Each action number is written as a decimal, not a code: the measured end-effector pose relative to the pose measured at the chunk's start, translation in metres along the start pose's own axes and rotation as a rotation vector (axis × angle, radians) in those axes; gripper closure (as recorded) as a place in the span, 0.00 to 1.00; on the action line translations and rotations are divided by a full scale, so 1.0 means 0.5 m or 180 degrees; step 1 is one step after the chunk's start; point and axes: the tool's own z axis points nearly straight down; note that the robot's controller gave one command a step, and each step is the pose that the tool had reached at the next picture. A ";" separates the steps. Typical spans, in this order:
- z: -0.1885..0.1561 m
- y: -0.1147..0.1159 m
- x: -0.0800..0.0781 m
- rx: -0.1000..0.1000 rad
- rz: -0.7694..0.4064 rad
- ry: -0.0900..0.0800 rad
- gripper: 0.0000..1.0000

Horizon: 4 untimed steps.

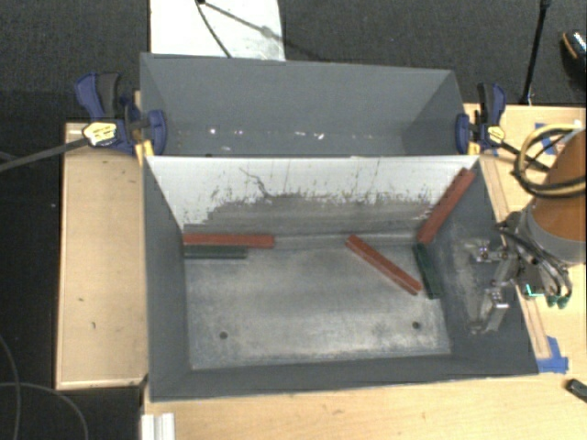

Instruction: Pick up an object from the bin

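Observation:
My gripper (492, 287) hangs over the bin's sloping right wall, with nothing seen in it. Nearest to it, a dark green bar (426, 271) lies at the right edge of the bin floor. A reddish-brown bar (447, 207) leans up the right wall above that. Another reddish-brown bar (383, 264) lies slantwise on the floor just left of the green one.
At the back left of the floor a reddish-brown bar (229, 240) lies along the rear wall, with a dark green bar (215, 253) right in front of it. The arm with its orange cover and cables comes in from the right.

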 end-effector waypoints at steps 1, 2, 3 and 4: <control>0.215 0.036 -0.080 -0.0005 0.0262 -0.0008 0.00; 0.229 0.119 -0.169 -0.0007 0.1092 -0.0034 0.00; 0.229 0.115 -0.168 0.0001 0.1080 -0.0029 1.00; -0.122 0.147 -0.128 0.0004 0.0492 -0.0053 1.00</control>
